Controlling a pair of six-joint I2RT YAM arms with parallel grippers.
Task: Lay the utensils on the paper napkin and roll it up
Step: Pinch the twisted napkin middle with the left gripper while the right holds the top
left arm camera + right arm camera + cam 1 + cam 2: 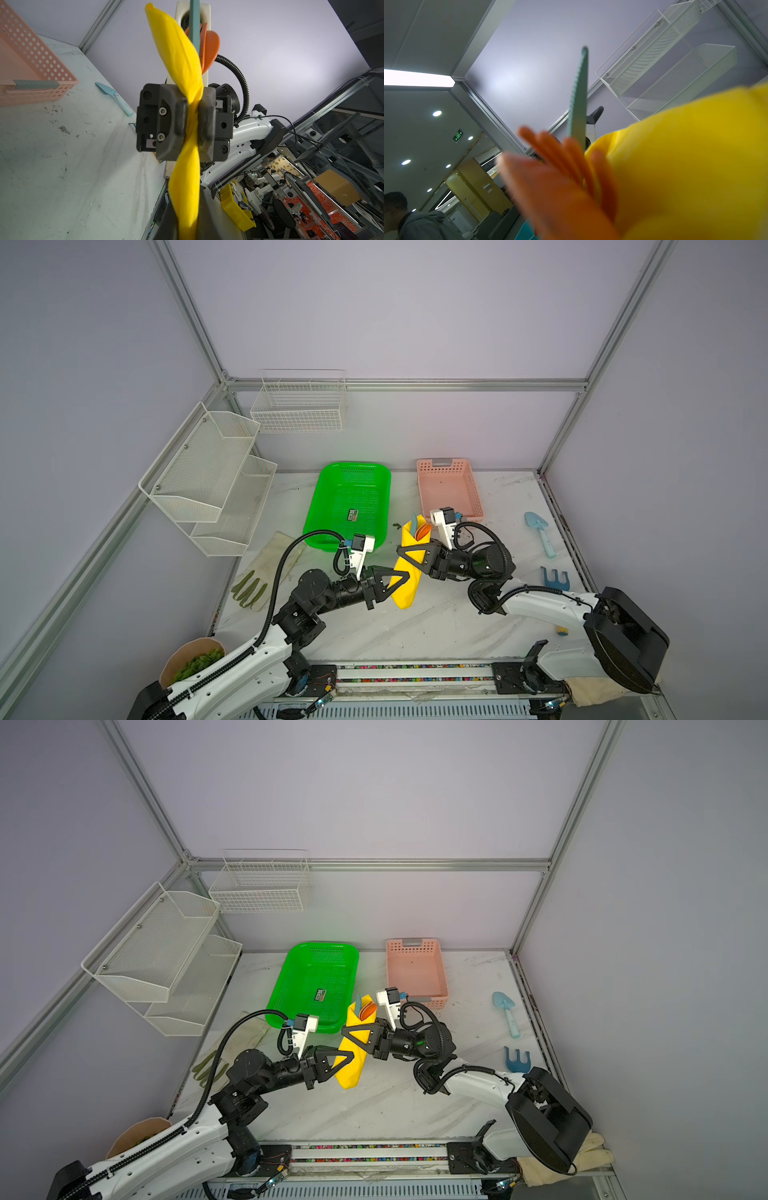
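Grey walls enclose a white marble tabletop [415, 635]. Above its middle, your two arms meet on the yellow napkin [409, 537], which is wrapped into a narrow roll around the utensils [207, 45]. The roll's long axis runs near to far.

Your left gripper [404, 578] reaches in from the left, its jaws clamped across the roll's near half. Your right gripper [401, 551] reaches in from the right, just beyond it. The left wrist view shows its jaws pressed together on the roll's pinched waist. The two grips sit close together along the roll.

From the open far end poke the orange spoon [424, 530], the fork [550, 149] tines and the teal piece [579, 99]. The near end hangs free past the left jaws. You cannot tell whether it touches the tabletop.

Any twist or set-down would likely turn about this near-far axis. The loose far end with the utensil heads lies nearer your right arm.
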